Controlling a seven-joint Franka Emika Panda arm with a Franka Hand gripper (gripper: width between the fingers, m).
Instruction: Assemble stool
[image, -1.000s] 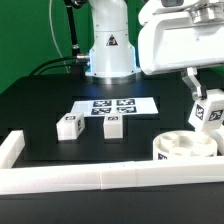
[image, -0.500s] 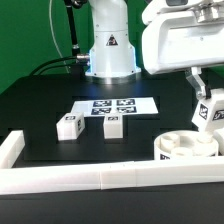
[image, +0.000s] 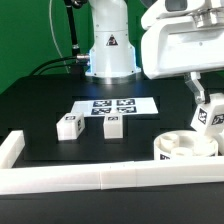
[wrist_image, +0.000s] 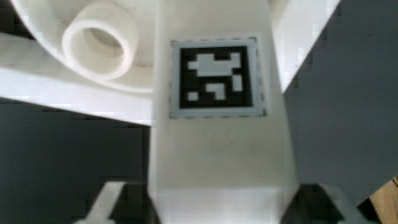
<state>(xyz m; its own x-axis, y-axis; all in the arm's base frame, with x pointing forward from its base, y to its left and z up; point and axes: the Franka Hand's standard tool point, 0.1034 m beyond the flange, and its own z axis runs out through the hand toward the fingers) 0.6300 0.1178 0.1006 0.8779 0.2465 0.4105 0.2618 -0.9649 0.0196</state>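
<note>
The round white seat (image: 186, 147) lies at the exterior view's right, against the border rail, sockets up. My gripper (image: 203, 108) is shut on a tagged white leg (image: 207, 116) and holds it just above the seat's right side. In the wrist view that leg (wrist_image: 217, 110) fills the middle, between my fingers, with a seat socket (wrist_image: 102, 48) beside it. Two more tagged legs (image: 68, 126) (image: 112, 125) lie on the black table left of the seat.
The marker board (image: 115, 105) lies flat behind the two loose legs. The long white border rail (image: 100, 177) runs along the front, with a raised corner (image: 10, 147) at the exterior view's left. The robot base (image: 108, 50) stands at the back.
The gripper with the leg has moved down a little over the seat. The loose legs and seat have not moved.
</note>
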